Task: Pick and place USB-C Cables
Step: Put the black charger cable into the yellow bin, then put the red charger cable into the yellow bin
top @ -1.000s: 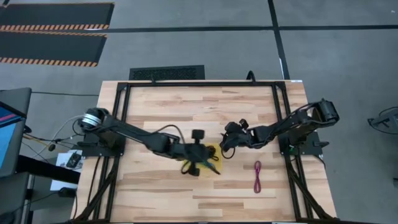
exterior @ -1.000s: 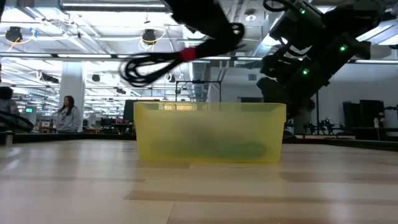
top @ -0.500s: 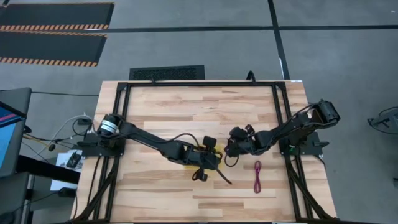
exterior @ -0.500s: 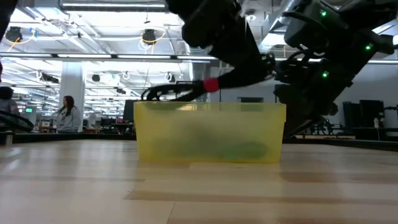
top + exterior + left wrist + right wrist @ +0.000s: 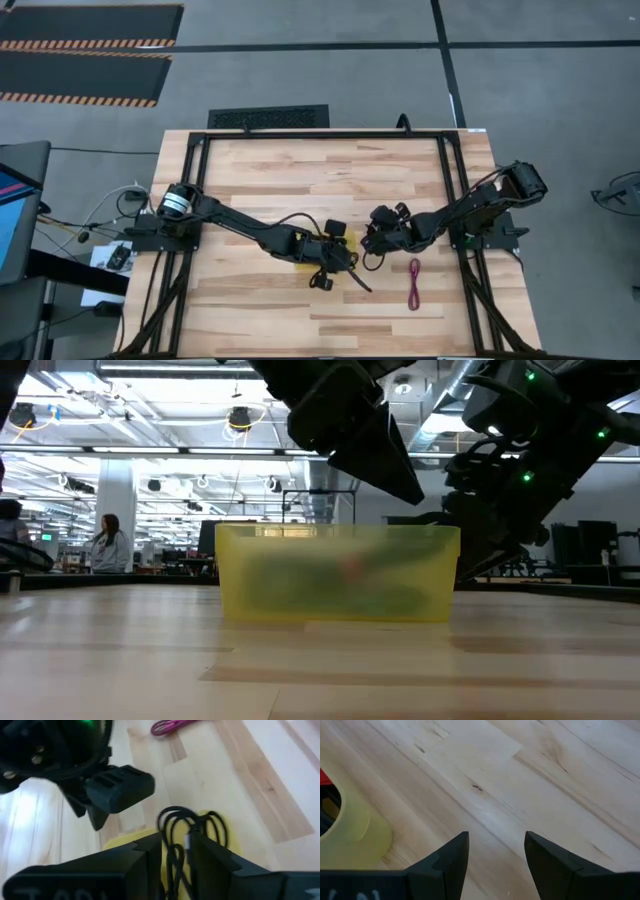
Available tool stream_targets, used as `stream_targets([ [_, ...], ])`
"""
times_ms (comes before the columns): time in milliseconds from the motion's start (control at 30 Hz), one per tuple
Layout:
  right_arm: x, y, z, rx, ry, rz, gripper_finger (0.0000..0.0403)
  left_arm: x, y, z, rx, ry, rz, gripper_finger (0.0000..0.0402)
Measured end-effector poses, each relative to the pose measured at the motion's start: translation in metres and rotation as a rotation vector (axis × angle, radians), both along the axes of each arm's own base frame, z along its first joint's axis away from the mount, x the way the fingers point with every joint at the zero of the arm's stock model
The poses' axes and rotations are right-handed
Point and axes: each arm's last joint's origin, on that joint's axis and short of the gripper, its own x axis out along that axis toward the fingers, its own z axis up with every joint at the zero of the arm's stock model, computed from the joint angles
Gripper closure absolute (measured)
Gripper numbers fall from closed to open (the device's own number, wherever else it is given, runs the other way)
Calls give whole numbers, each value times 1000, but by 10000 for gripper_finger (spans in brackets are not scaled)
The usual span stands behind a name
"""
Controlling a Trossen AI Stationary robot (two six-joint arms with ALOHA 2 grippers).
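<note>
The yellow tray stands mid-table. A black cable bundle with a red band lies inside it, its loops on the tray floor. A thin black finger of my left gripper reaches out over the tray's near side. A teal-green shape shows through the tray wall. My left gripper hovers open just above the tray, and the cable shows in the gap below its fingers. My right gripper is open over bare wood by the tray's right side. The magenta cable lies on the table, right of the tray.
The right arm crosses the table's right half close to the left gripper. The black frame rails border the table. Bare wood lies toward the near edge. A person stands in the room beyond the table.
My left gripper has moved right and toward the near edge over the tray, then come lower. The black cable with the red band hung from it above the rim a second ago and now lies inside the tray. My right gripper has shifted slightly toward the near edge.
</note>
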Motion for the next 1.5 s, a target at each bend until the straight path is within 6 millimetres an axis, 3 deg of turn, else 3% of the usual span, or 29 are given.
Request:
stream_targets([
  [500,-2,-1,-1,-10,25,4,187,3,7,4,-24,-59,126,285],
  [667,-3,7,3,-59,28,7,187,0,9,17,-32,-100,127,285],
  [767,-6,14,13,-123,35,-32,187,-13,16,27,-46,-167,139,285],
  [933,-12,26,25,-194,42,-83,187,-55,37,36,-102,-339,174,285],
  [1167,-11,27,26,-186,18,-97,187,-110,50,3,-244,-638,65,285],
  [1267,-7,25,30,-175,7,-112,187,-127,52,-1,-294,-811,31,285],
  [1500,2,34,44,-193,-10,-57,187,-142,62,-6,-232,-910,23,285],
])
